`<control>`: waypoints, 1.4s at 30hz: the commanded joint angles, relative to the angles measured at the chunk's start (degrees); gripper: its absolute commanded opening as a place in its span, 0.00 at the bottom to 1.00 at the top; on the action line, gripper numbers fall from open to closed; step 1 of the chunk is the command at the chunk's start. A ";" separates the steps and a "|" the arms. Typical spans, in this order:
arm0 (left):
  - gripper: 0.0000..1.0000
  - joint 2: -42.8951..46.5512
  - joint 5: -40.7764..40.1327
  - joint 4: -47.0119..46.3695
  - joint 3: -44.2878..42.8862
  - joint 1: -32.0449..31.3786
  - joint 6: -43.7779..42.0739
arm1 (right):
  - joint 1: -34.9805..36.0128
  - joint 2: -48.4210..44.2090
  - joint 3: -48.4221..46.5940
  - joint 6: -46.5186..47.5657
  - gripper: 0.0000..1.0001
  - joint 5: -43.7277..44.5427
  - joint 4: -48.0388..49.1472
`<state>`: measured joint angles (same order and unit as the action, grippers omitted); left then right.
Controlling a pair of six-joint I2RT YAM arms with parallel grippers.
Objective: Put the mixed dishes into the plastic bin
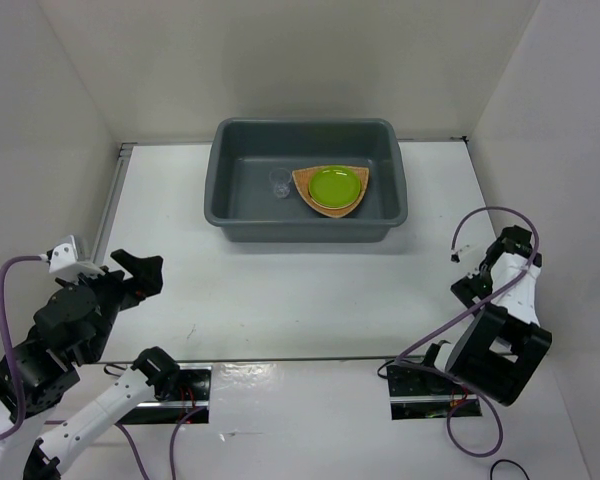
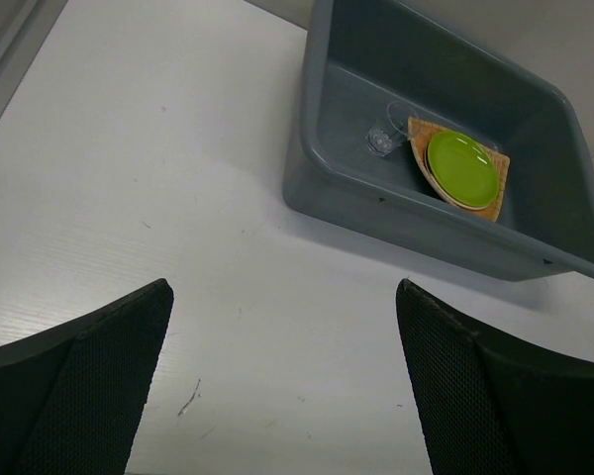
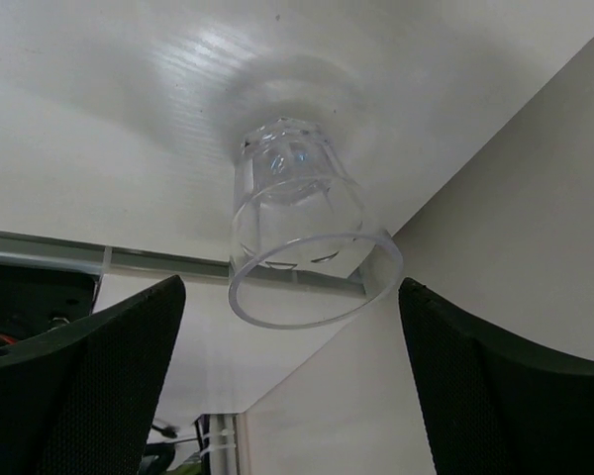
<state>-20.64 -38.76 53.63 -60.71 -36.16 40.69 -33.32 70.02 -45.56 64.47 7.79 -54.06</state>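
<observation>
The dark grey plastic bin (image 1: 230, 215) stands at the back middle of the table. Inside it lie the woven orange-brown tray (image 1: 361, 201), with the lime-green plate (image 1: 335, 185) on top, and one clear cup (image 1: 279, 181) to their left. The cream plate cannot be made out. A second clear cup (image 3: 297, 233) stands on the table by the right wall, just ahead of my open, empty right gripper (image 3: 292, 391). My left gripper (image 1: 143, 272) is open and empty over the near left of the table, far from the bin (image 2: 406, 213).
White walls close in the table on three sides, and the right wall is close beside the second cup. A metal strip (image 1: 300, 358) runs along the near edge by the arm bases. Purple cables loop around both arms, and my right arm (image 1: 502, 290) hides the cup from above.
</observation>
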 commanded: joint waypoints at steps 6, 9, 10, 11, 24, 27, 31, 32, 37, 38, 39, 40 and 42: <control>1.00 0.60 -1.23 -1.33 0.24 -0.22 0.53 | 0.19 3.80 0.03 1.28 0.87 -1.82 5.20; 1.00 0.60 -1.23 -1.33 0.24 -0.22 0.53 | 0.19 7.31 0.03 0.75 0.79 -1.82 5.81; 1.00 0.60 -1.23 -1.33 0.24 -0.22 0.53 | 0.19 8.02 0.03 0.23 0.77 -1.82 5.81; 1.00 0.60 -1.23 -1.33 0.24 -0.22 0.53 | 0.19 8.64 0.03 0.22 0.76 -1.82 6.33; 1.00 1.66 -1.75 -0.80 0.24 -0.22 1.06 | -0.34 9.18 -3.13 -1.63 0.28 -3.40 4.40; 1.00 2.19 -1.75 -0.80 0.24 -0.22 1.06 | -0.34 7.94 -4.70 -1.01 0.22 -3.92 2.74; 1.00 2.19 -1.75 -0.80 0.24 -0.22 1.06 | 1.05 6.28 -11.97 -1.53 0.19 -6.55 -2.61; 1.00 2.71 -1.75 -0.80 0.24 -0.22 1.06 | 2.02 5.57 -14.01 -1.54 0.17 -6.56 -3.93; 1.00 2.71 -1.75 -0.80 0.24 -0.22 1.06 | 14.92 4.07 -29.45 -7.41 0.16 -6.13 -11.57; 1.00 2.71 -1.75 -0.80 0.24 -0.22 1.06 | 21.04 4.07 -31.59 -10.30 0.15 -4.56 -12.37; 1.00 2.71 -1.75 -0.80 0.24 -0.22 1.06 | 24.24 4.86 -36.13 -11.81 0.15 -3.84 -13.17; 1.00 2.71 -1.75 -0.80 0.24 -0.22 1.06 | 27.31 5.65 -38.53 -13.39 0.15 -3.05 -14.04; 1.00 2.71 -1.75 -0.80 0.24 -0.22 1.06 | 36.34 9.16 -43.45 -18.04 0.15 -1.21 -17.03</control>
<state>-18.59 -39.31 54.02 -60.69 -36.16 40.93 -5.74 77.45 -82.50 54.24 4.32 -63.09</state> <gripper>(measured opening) 0.995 0.700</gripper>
